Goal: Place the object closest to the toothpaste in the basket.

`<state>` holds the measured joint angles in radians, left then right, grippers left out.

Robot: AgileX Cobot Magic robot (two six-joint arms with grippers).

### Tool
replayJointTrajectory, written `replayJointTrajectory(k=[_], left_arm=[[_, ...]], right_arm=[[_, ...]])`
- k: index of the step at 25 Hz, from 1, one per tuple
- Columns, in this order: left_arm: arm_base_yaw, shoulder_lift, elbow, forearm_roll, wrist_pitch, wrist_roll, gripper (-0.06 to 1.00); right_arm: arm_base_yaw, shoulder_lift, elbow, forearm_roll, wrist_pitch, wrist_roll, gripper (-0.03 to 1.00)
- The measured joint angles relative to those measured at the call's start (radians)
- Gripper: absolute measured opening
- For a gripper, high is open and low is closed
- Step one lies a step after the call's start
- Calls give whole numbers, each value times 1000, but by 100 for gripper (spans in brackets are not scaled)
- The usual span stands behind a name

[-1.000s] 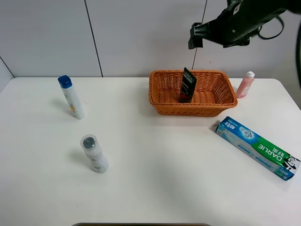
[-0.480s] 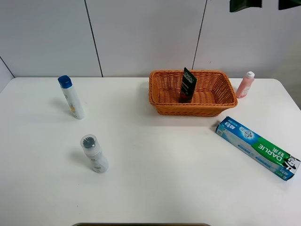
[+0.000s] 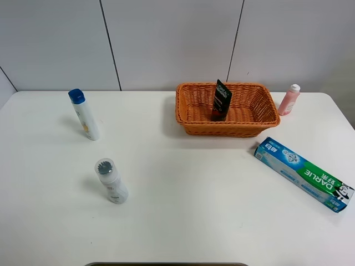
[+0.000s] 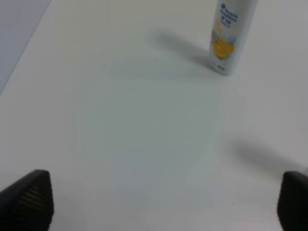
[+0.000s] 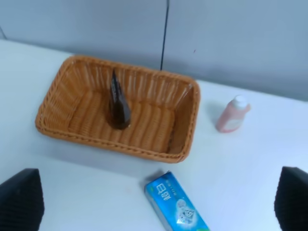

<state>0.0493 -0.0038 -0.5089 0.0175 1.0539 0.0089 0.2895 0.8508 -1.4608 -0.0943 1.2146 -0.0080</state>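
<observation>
The blue-green toothpaste box (image 3: 302,173) lies at the right of the table; its end shows in the right wrist view (image 5: 175,207). A black tube (image 3: 221,100) stands upright inside the orange wicker basket (image 3: 188,121), also in the right wrist view (image 5: 118,102) with the basket (image 5: 57,133). A pink bottle (image 3: 289,100) stands right of the basket, also in the right wrist view (image 5: 233,114). My right gripper (image 5: 156,204) is open, high above the basket. My left gripper (image 4: 163,199) is open over bare table, near a white bottle (image 4: 231,33). Neither gripper shows in the exterior view.
A white bottle with a blue cap (image 3: 85,114) stands at the left. A white bottle with a grey cap (image 3: 111,181) stands in the front left. A panelled wall runs along the table's far edge.
My right arm, above the basket a second ago, has risen out of the top of the exterior view. The objects on the table have not moved.
</observation>
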Motion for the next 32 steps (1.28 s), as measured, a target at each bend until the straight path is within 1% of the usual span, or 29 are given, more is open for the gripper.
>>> replayJointTrajectory(k=[8,11,16,21,27,32], left_arm=[[0,0,0,0,0,0,94],[0,0,0,0,0,0,94],[0,0,0,0,0,0,94],[0,0,0,0,0,0,94],[0,0,0,0,0,0,94],[0,0,0,0,0,0,94]], right_arm=[[-4,-178,-1,-7,2,8,99],[-43,-229,-1,-7,2,8,99],[-142,-305,-2,-5,3,8,99],[-212,-385,-1,37,3,22,99],[-262,-468,-1,45,3,30,99],[-273,-529,-2,46,3,43,99]])
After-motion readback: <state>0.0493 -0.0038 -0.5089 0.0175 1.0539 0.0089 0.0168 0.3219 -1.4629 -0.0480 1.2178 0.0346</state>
